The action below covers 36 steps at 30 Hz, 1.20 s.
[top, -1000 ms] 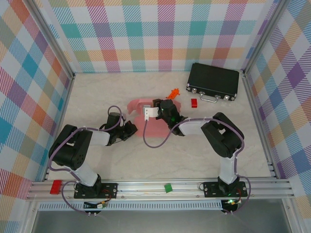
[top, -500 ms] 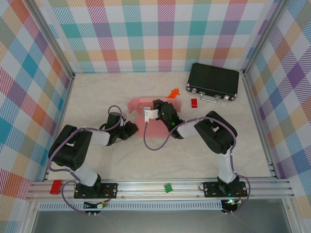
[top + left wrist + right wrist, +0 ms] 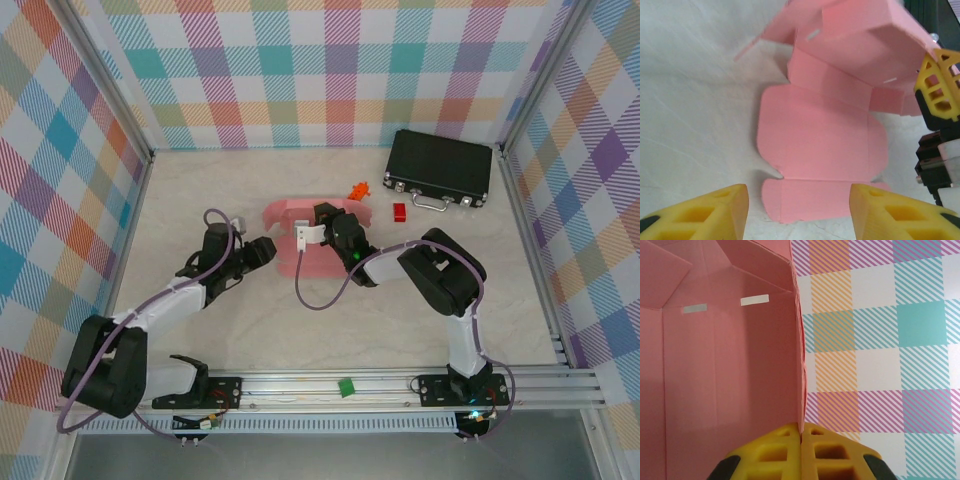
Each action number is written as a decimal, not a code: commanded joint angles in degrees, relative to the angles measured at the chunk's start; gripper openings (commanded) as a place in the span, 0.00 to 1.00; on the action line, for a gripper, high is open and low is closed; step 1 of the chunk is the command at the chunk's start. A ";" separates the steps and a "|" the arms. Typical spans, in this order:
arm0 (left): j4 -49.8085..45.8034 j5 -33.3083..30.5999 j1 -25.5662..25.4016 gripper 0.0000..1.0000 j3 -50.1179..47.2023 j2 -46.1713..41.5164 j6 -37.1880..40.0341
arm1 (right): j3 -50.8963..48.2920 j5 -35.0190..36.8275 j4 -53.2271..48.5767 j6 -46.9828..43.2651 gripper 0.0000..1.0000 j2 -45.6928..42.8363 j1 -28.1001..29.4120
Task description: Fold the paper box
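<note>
1. The light-pink, thin-card paper box [image 3: 312,258] lay near the middle of the pale marbled desk [image 3: 200,190]. It was half formed: its far walls stood up, while a rounded flap [image 3: 820,135] and a narrow tab [image 3: 810,202] lay flat towards my left arm.
2. My right jaws were pressed together. An upright wall of the box seemed to run into the seam between them, so I judged they were pinching that wall, though the contact sat at the very edge of my wrist view.
3. My left jaws were spread and empty, just short of the narrow tab and not touching the card.
4. I judged the card light and flimsy. It would probably skate on the smooth desk, bend willingly along its scored lines and crumple if squeezed mid-panel. The best hold looked to be a flap's free edge, close to a crease.
5. I could read no brand, label or writing on it. I saw only two small pale slots [image 3: 754,300] cut in the wall.
</note>
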 commanded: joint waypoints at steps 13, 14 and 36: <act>-13.04 -5.95 11.90 0.56 24.90 22.71 5.28 | 0.27 0.39 2.51 0.12 0.06 0.83 0.51; -13.93 -5.08 12.09 0.55 27.15 25.39 6.06 | 0.36 0.38 2.33 0.17 0.06 0.83 0.55; -15.98 16.27 11.05 0.47 35.19 36.62 12.86 | 3.52 1.09 -0.28 0.48 0.06 2.48 0.48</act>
